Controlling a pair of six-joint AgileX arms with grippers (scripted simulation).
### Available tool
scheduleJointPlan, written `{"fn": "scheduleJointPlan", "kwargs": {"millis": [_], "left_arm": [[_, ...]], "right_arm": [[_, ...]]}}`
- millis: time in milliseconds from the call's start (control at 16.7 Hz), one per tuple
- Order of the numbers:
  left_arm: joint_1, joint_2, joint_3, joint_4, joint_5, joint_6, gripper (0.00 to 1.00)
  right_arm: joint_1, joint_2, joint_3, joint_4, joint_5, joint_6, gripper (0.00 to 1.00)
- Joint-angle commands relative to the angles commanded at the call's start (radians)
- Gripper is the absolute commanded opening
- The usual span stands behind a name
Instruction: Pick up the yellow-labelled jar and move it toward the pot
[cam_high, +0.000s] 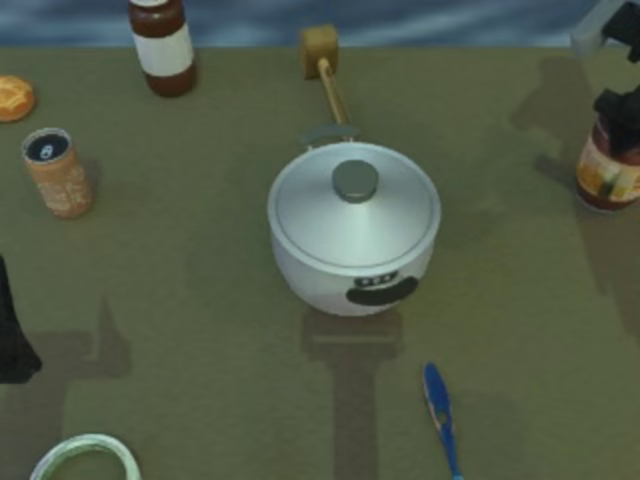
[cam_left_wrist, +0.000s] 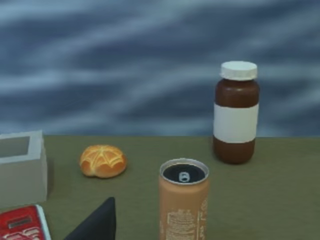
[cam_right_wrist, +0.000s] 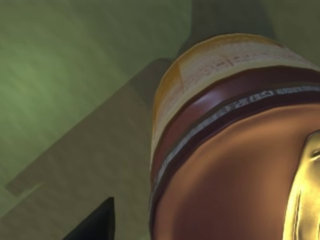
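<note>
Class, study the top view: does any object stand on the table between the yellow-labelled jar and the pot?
Nothing visible does. The yellow-labelled jar sits at the table's right edge under the right gripper, and only bare table lies between it and the pot.

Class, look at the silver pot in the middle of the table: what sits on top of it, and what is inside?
A domed metal lid with a grey knob covers the pot completely. Because the lid is shut, whatever is inside cannot be seen.

Yellow-labelled jar (cam_right_wrist: 220, 125) above olive table (cam_right_wrist: 75, 75)
</note>
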Motion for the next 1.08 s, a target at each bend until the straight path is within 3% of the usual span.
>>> {"fn": "scheduleJointPlan", "kwargs": {"millis": [420,1080], "left_arm": [[0.000,0.000,0.000,0.000,0.000,0.000,1.00],[0.000,0.000,0.000,0.000,0.000,0.000,1.00]], "right_arm": [[-0.003,-0.012,-0.042,0.029,0.000,-0.001,1.00],[0.002,-0.126,-0.445,0.316,-0.002,0.001,1.00]]}}
